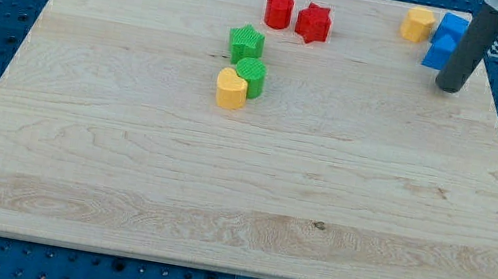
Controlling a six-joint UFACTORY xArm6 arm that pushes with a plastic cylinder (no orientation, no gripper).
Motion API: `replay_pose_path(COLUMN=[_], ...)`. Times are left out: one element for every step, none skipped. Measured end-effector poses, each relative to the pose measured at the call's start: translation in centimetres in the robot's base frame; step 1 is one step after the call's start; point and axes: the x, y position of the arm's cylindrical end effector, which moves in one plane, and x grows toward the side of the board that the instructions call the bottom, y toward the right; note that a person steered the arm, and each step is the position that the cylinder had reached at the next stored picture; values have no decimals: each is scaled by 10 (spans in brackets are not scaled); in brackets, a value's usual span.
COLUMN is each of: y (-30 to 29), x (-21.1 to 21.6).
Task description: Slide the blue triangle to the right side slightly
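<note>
Two blue blocks sit at the view's top right of the wooden board (pixel 221 186). One blue block (pixel 453 26) is nearer the top edge; the other blue block (pixel 438 52) lies just below it, and their shapes are partly hidden by my rod. My tip (pixel 449 87) rests on the board just below and to the right of the lower blue block, close to it. A yellow block (pixel 417 24) lies just left of the blue pair.
A red cylinder (pixel 279 10) and a red star (pixel 313 23) sit at the top centre. A green star (pixel 246 43), a green cylinder (pixel 250 76) and a yellow heart-like block (pixel 230 88) cluster below them. The board's right edge is near my tip.
</note>
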Motion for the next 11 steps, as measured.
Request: replay_pose_path(y=[0,-31,-53,-52,-23,-8,-23,-24,-5,-4,-5], x=[-8,-10,-33,-55,-60,-59,-46,-25,-20,-24,-21])
